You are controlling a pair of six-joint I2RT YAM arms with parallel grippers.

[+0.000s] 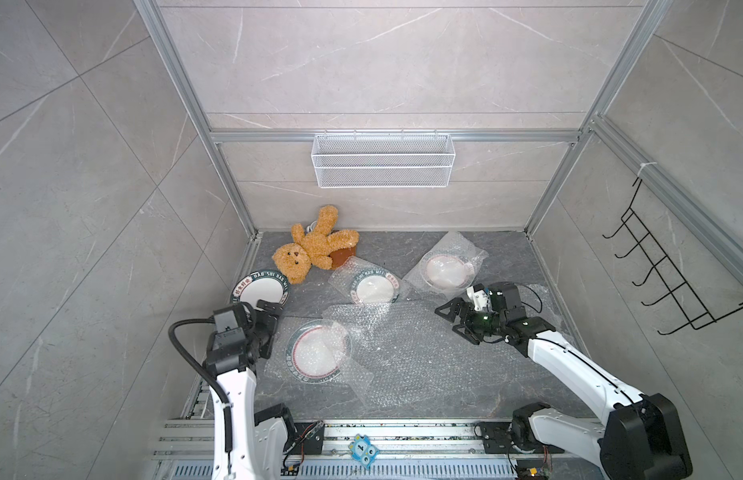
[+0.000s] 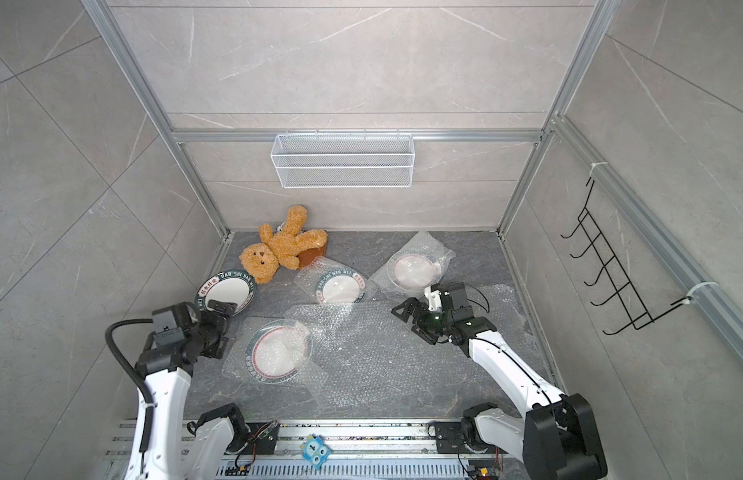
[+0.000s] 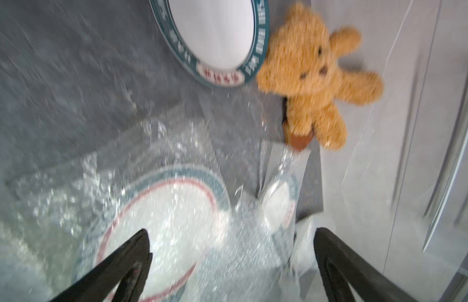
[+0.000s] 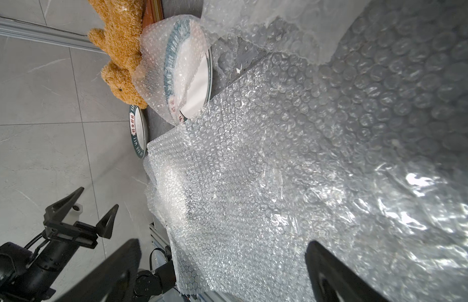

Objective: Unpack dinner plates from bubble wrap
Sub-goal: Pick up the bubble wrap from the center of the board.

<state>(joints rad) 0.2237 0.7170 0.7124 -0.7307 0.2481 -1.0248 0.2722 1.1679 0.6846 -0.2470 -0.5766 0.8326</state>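
Observation:
One bare dinner plate point(image 1: 259, 291) point(image 2: 226, 293) lies at the left, beside the bear. My left gripper point(image 1: 274, 328) point(image 3: 231, 231) hangs open between it and a front plate point(image 1: 318, 353) point(image 3: 162, 214) half under bubble wrap point(image 1: 349, 332). Its jaws stand wide with nothing between them; this wrist view is blurred. Two more plates sit in pouches, one in the middle point(image 1: 372, 286) and one at the back right point(image 1: 446, 270). My right gripper point(image 1: 451, 324) point(image 4: 223, 241) is open and empty above a large flat bubble wrap sheet point(image 1: 424, 353) point(image 4: 280, 157).
A brown teddy bear point(image 1: 311, 249) lies over a brown slab point(image 1: 345, 255) at the back left, touching the bare plate. A white wire basket point(image 1: 382, 160) hangs on the back wall. A black hook rack point(image 1: 669, 274) is on the right wall. Metal frame rails edge the floor.

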